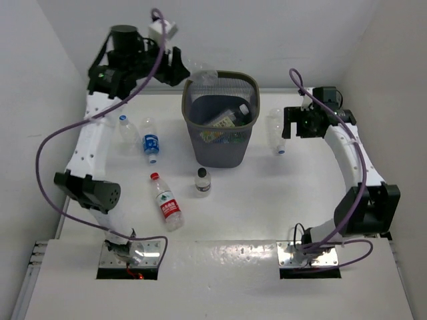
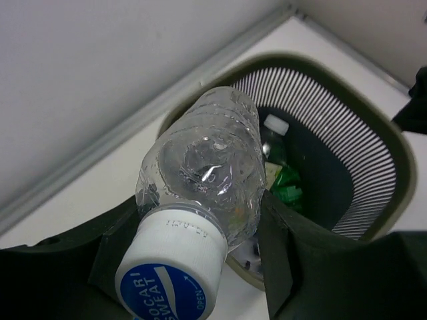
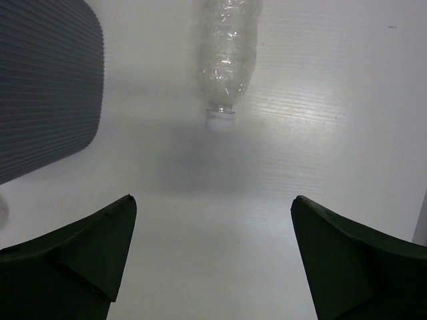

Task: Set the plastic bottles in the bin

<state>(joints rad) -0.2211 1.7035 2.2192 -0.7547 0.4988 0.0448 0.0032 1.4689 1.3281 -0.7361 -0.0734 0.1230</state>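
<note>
The bin (image 1: pixel 220 127) stands on the white table (image 1: pixel 280 200) close to the far edge, about midway along it. The left claw (image 2: pixel 197 263) is clenched on a clear Pocari Sweat bottle (image 2: pixel 203 180), gripping it just below the white cap with one finger on each side. The bottle is held in the air at the bin's far-left rim, its base tipped toward the opening. A green bottle (image 2: pixel 280 163) with a white cap lies down in the bin among other labelled bottles.

The right claw (image 3: pixel 213 253) is spread wide with nothing between its fingers (image 3: pixel 80 247). It hangs over the table on the bin's right, toward the far right corner. Just beyond it a crinkled clear bottle (image 3: pixel 227 60) lies on its side, with the cap end toward the claw and the near edge, apart from the bin wall.

To the left of the bin lie a blue-labelled bottle (image 1: pixel 151 143) and, beside it toward the left edge, a blue-capped clear bottle (image 1: pixel 126 130). Nearer the near edge, a red-and-white-labelled bottle (image 1: pixel 166 202) lies at a slant. A small black-capped bottle (image 1: pixel 203 181) stands upright just on the near side of the bin
</note>
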